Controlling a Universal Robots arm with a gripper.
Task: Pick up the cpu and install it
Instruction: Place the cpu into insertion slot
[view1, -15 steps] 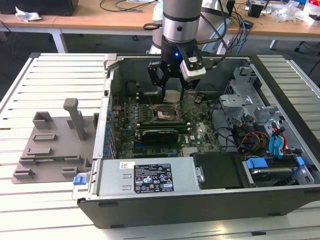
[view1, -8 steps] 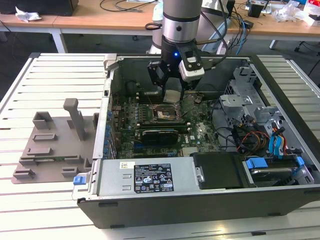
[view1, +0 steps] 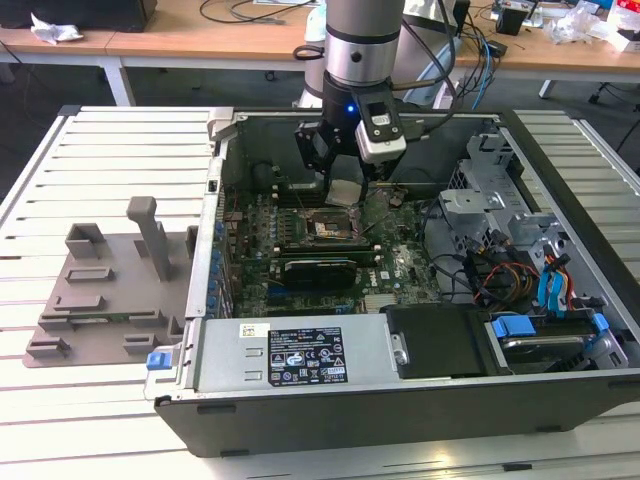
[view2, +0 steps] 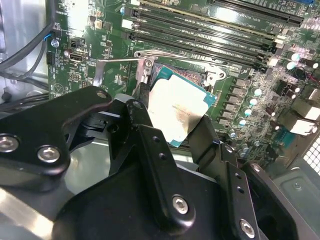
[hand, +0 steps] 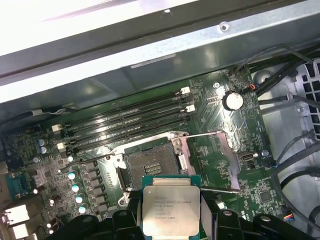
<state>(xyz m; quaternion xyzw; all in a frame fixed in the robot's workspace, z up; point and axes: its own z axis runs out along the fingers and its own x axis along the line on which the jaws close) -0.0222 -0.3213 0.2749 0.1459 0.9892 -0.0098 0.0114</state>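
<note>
The cpu (view1: 345, 194) is a small square chip with a pale silver top. It hangs inside the open computer case, just above the green motherboard (view1: 385, 265). My gripper (view1: 347, 183) is shut on it, one black finger on each side. In both wrist views the cpu (view2: 177, 110) (hand: 171, 204) sits clamped between the fingers (view2: 137, 117) (hand: 210, 212). The open socket (hand: 150, 162) (view1: 330, 228) lies just beyond the chip's edge, with its metal load plate (hand: 207, 150) swung back. The chip is tilted in the second wrist view.
Memory slots (hand: 130, 122) run beside the socket. The case wall (view1: 225, 150) rises behind. A drive cage with cables (view1: 520, 250) fills the exterior view's right and a power supply (view1: 300, 355) the front. A grey holder block (view1: 100, 290) stands on the slatted table at the exterior view's left.
</note>
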